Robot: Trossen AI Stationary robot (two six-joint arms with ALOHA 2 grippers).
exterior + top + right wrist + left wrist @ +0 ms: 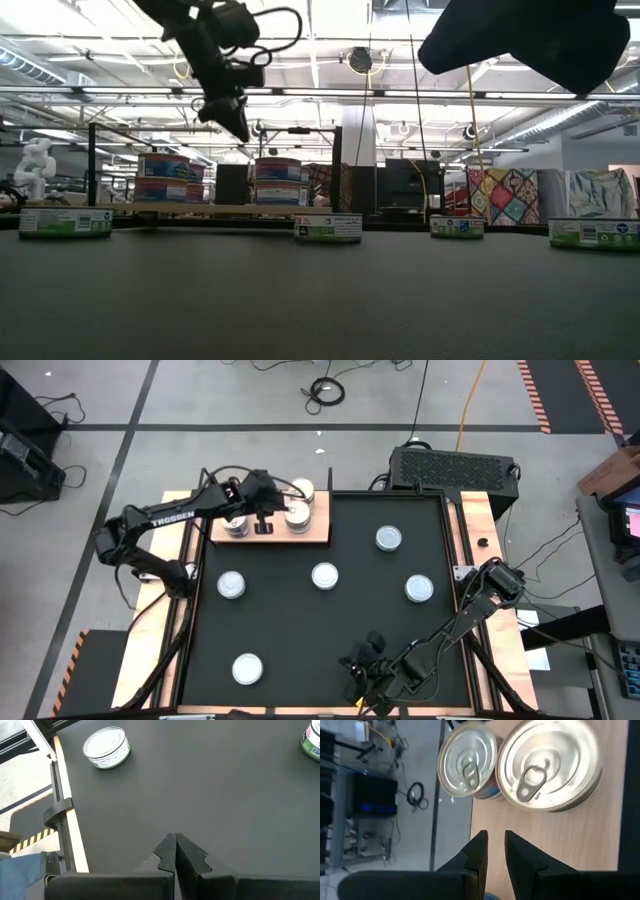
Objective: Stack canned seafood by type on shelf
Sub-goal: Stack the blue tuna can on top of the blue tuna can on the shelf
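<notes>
My left gripper [262, 510] hangs above the shelf [322, 532], a pale wooden board at the far edge of the black mat [320, 640], its fingers [478, 851] parted only by a narrow slot and holding nothing. From the left wrist camera, two pull-tab tins stand side by side and touching on the wood just ahead of those fingertips: a smaller-looking one [467, 760] near the board's edge and a broader one [547, 762] beside it. From above, cans on the shelf flank my gripper: one at the left [236, 525], two at the right [299, 513]. The table-level camera shows them as two stacks [168, 178] [279, 181] with blue-and-red labels, my left gripper raised above and between them.

Moving rightward across the mat, five green-labelled tins lie loose and well apart: one at mid-left [231, 585], one near the front-left [247, 668], one in the centre [324, 575], one toward the far right [389, 538], and one at mid-right [419, 588].

At the right, my right gripper [362, 660] waits low over the mat's near edge, its fingers [167, 851] pressed together on nothing. Its wrist camera sees bare mat ahead and one tin [106, 747] farther off beside the mat's wooden side strip [65, 795].
</notes>
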